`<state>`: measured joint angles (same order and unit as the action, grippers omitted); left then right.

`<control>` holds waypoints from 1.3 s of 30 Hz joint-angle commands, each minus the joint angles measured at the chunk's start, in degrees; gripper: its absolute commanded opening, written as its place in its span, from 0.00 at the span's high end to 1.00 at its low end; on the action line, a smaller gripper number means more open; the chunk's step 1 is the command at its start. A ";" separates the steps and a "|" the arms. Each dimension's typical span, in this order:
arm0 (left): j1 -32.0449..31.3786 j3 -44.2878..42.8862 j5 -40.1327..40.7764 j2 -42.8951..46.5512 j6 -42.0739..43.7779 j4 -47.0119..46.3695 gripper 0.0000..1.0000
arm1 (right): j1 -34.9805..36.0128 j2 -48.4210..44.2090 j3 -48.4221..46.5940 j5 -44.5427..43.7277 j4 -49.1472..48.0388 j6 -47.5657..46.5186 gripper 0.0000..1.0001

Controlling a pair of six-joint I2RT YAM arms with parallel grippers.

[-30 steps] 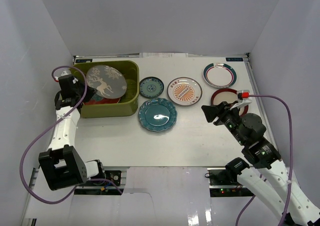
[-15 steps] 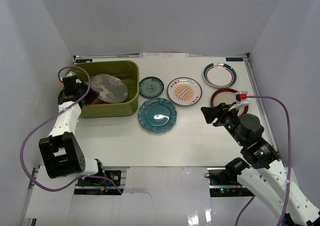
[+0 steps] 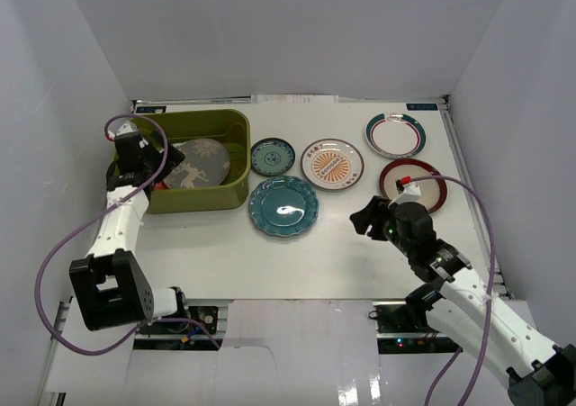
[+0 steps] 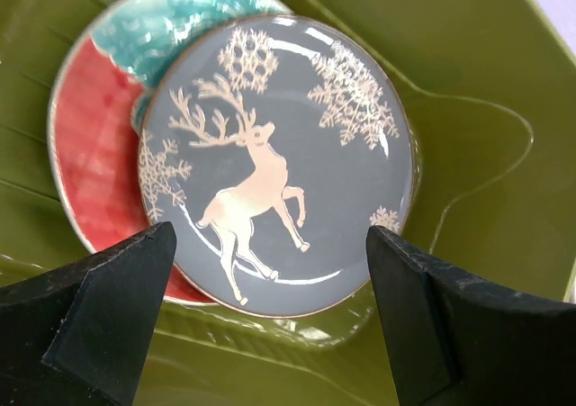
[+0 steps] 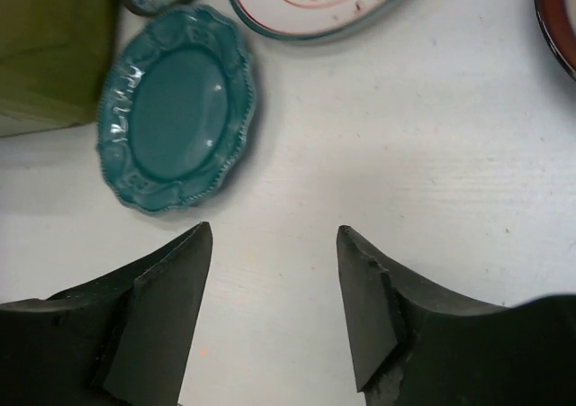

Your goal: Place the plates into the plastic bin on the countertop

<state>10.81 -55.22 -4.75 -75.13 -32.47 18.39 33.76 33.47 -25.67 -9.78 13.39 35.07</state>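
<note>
- Two plates in the plastic bin (image 3: 193,197), five out on the counter (image 3: 324,237), per top view.
- In the bin from above: grey deer plate (image 3: 196,164), face up, toward the right half.
- On the counter: small teal plate (image 3: 273,157), sunburst plate (image 3: 332,164), white plate with teal-red rim (image 3: 395,135), dark-red-rimmed plate (image 3: 423,194), plain teal plate (image 3: 283,206) just beside the bin's near right corner.
- Left tool (image 3: 160,166) at the bin's left wall. Right tool (image 3: 364,219) over bare counter, between plain teal and dark-red-rimmed plates.
- Left wrist view: tool spread wide, nothing held, hanging over the grey deer plate. That plate lying partly across a red plate with teal flowers (image 4: 90,154), off-centre. Rest of the bin floor bare green.
- Right wrist view: tool wide apart, empty, only bare counter between the fingers. Plain teal plate ahead to the left, well short of contact; sunburst plate rim at the top edge.
- Likely next: plain teal plate, nearest to the right tool.
- Risk: flat plate on flat counter, little lip to get a finger under. Probable push instead of pick, shoving it into the bin wall or the small teal plate.
- Risk: offset stack in the bin. Another plate let go on top could slide or chip.
- Risk: left arm parked at the bin during a right-arm delivery. Possible arm clash over the bin.
</note>
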 commanded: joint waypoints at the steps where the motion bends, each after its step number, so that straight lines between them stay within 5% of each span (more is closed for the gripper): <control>1: -2.63 0.46 8.52 5.51 3.72 0.68 0.02 | -0.71 3.25 0.36 -4.18 -2.49 4.21 0.35; 6: -7.55 1.35 13.98 10.35 7.58 -1.25 0.02 | -7.19 9.93 -1.84 -7.27 -5.47 5.45 0.25; 11: -16.84 1.17 8.10 18.42 12.95 -5.99 0.02 | -25.56 14.68 -0.70 0.10 -10.65 8.78 0.26; 18: -24.34 1.17 -3.57 26.35 14.19 -5.91 0.02 | -43.92 16.36 4.91 -2.18 -12.68 12.38 0.33; 29: -34.36 7.49 -25.21 28.99 8.83 -5.74 0.02 | -53.27 35.06 5.72 4.33 -27.25 14.50 0.34; 37: -35.86 6.80 -30.49 26.09 8.39 -5.56 0.02 | -54.76 46.58 5.01 8.64 -33.07 17.22 0.55; 39: -35.94 5.66 -30.49 24.69 8.30 -5.47 0.02 | -55.72 46.94 6.59 8.99 -34.38 17.58 0.69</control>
<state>-24.88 -47.53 -32.60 -49.17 -23.86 13.26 -20.73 78.41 -20.95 -2.07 -21.93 51.46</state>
